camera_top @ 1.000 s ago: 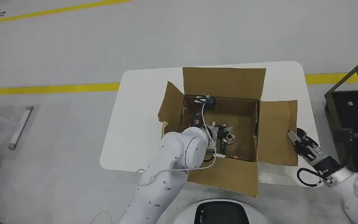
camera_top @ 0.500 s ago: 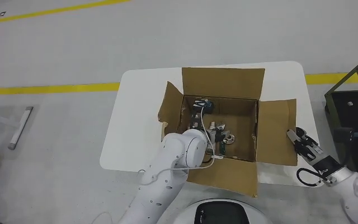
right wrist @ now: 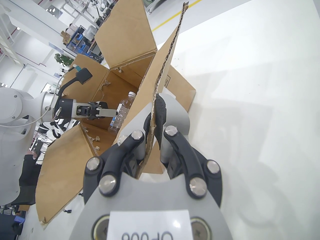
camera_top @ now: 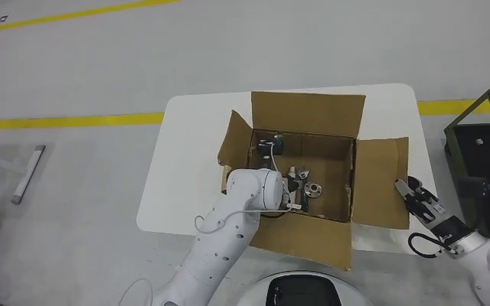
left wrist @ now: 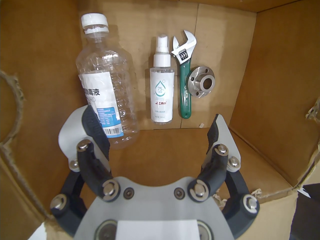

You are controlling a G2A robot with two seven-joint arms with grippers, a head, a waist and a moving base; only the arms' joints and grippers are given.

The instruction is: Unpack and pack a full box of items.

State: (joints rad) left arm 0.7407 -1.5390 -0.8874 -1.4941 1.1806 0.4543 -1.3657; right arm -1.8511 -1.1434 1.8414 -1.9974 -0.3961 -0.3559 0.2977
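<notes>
**Box slides a little sideways**

The box (camera_top: 306,113) has slid a tiny bit toward the right gripper (right wrist: 155,112), which pinches the box's right flap (camera_top: 380,180) tight. The left gripper (left wrist: 152,119) hangs inside the box with its fingers spread wide, holding nothing. Four things lie on the box floor: one water bottle (left wrist: 107,83), one spray bottle (left wrist: 162,86), one wrench (left wrist: 184,76) and one metal ring (left wrist: 201,81).

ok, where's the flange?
Left wrist view: the round silver metal flange lies on the floor of the brown cardboard box, against the green-handled wrench, on the side away from the clear spray bottle.
</notes>
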